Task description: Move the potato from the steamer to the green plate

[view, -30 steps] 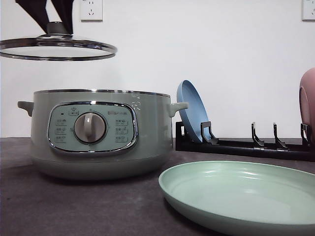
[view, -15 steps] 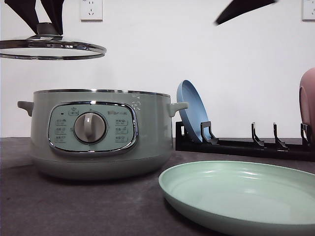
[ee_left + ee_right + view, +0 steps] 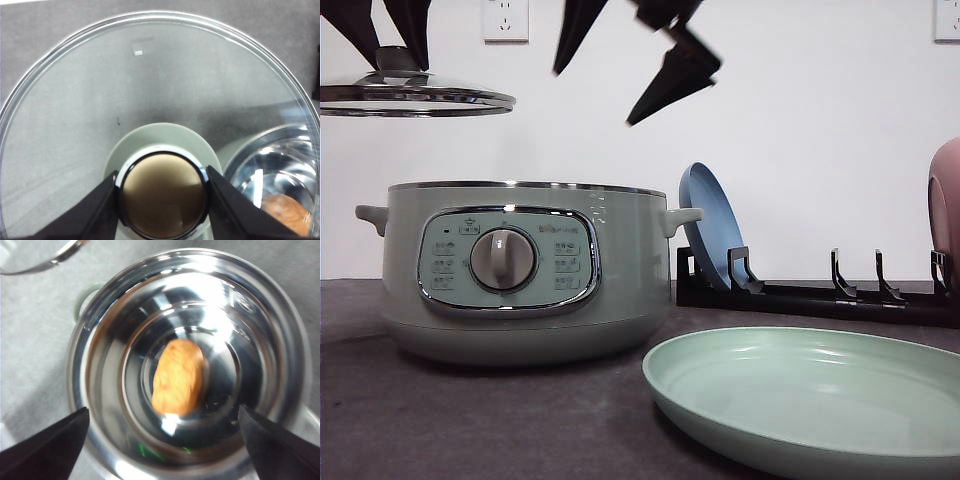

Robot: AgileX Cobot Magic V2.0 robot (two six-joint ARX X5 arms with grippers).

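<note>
1. The pale sage-green round steamer (image 3: 525,270) stands open on the dark table (image 3: 470,420).
2. The left gripper (image 3: 392,35) holds its chrome-rimmed glass lid (image 3: 415,98) aloft by the knob.
3. The right gripper (image 3: 610,75) hangs spread above the steamer.
4. The shallow mint-green plate (image 3: 810,400) lies nearby, empty.

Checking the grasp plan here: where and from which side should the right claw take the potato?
From straight above. The potato lies on its side at the bottom of the steamer, whose steel walls block any sideways approach. Close across its narrow middle, not end to end. The right claw hangs open over the pot; the left claw holds the lid aside.
</note>
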